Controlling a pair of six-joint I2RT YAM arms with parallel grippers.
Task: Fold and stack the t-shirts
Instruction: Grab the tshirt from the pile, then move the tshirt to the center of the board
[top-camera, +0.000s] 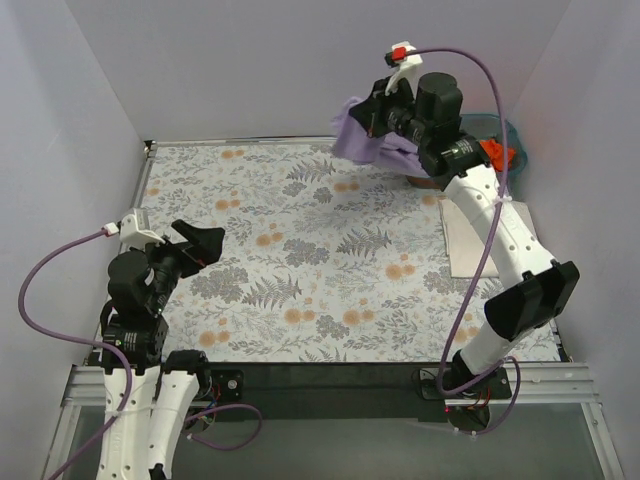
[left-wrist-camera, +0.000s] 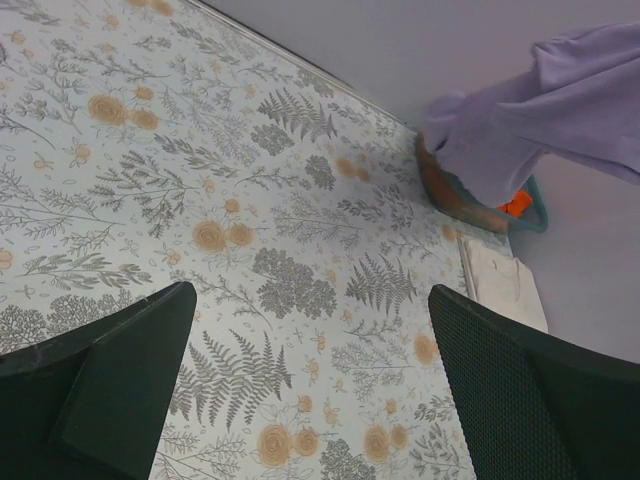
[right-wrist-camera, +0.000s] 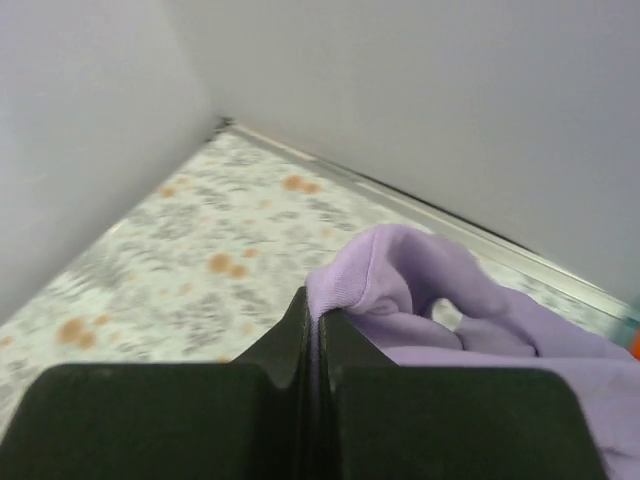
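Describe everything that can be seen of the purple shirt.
The purple shirt is plain, soft lavender cloth, crumpled and unfolded. The right gripper pinches a hemmed edge between its shut fingers and holds it raised at the table's far right. The rest hangs in loose folds over the teal basket.

We see the lavender t-shirt (top-camera: 358, 140) held up in the air at the far right, bunched and hanging in loose folds. Just below it, only a scrap of the orange t-shirt (left-wrist-camera: 517, 203) shows. The cream t-shirt (top-camera: 466, 240) lies folded flat, nearer, along the right edge.
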